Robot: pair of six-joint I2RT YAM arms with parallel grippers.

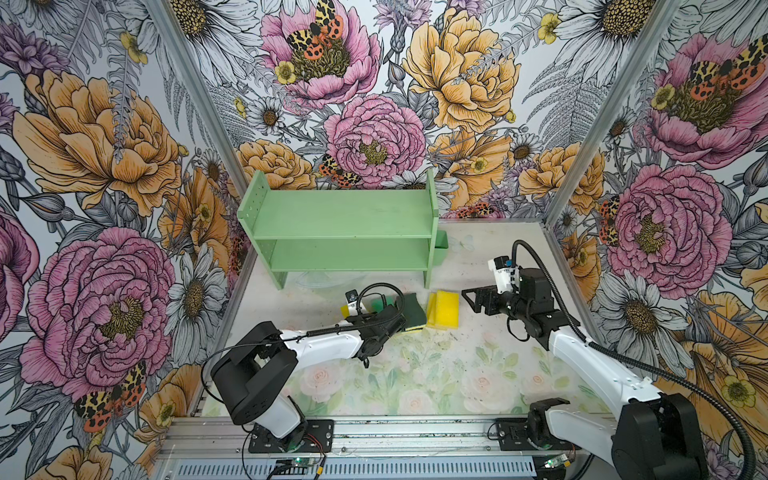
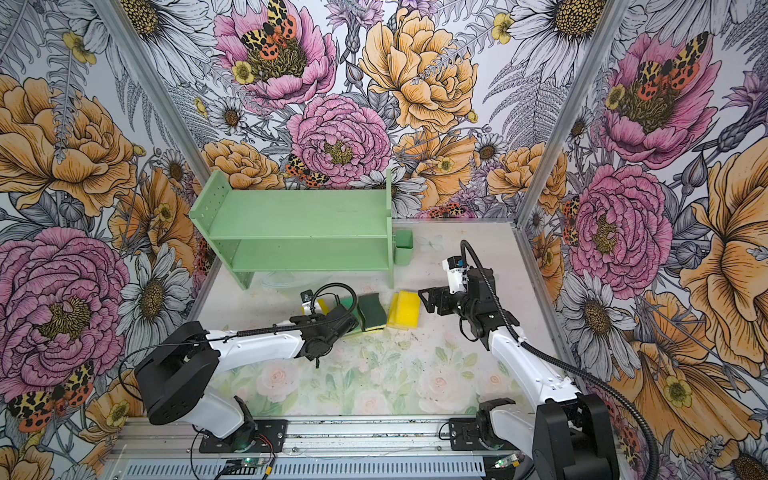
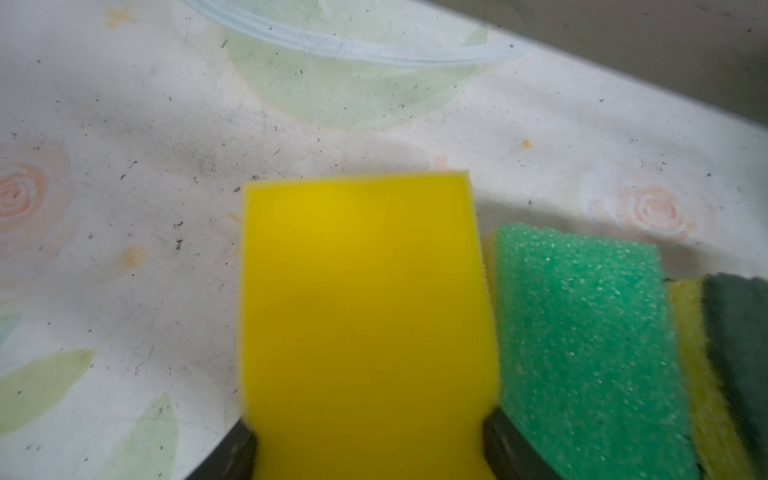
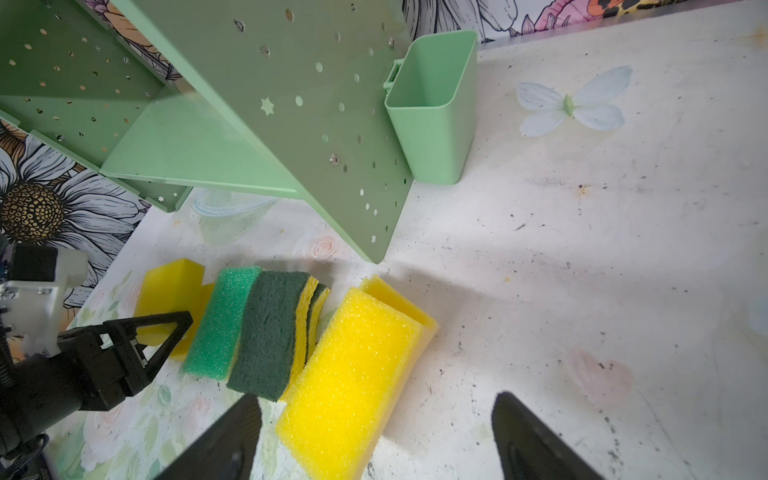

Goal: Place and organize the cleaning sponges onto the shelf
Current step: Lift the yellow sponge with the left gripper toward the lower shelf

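Observation:
My left gripper (image 3: 370, 449) is shut on a plain yellow sponge (image 3: 365, 311), one finger pressed into each side; this sponge (image 1: 345, 311) is the leftmost of a row in front of the shelf (image 1: 340, 216). Beside it lean a bright-green-topped sponge (image 3: 582, 332) and dark-green-topped sponges (image 4: 270, 332). Further right lie two yellow sponges (image 1: 446, 309), one leaning on the other. My right gripper (image 4: 374, 436) stands open just right of them, holding nothing. In both top views both tiers of the mint-green shelf are bare.
A small green cup (image 4: 436, 108) hangs on the shelf's right side panel (image 4: 332, 124). Flowered walls close in at the back and both sides. The arm bases sit on a metal rail (image 1: 374, 432) along the front edge.

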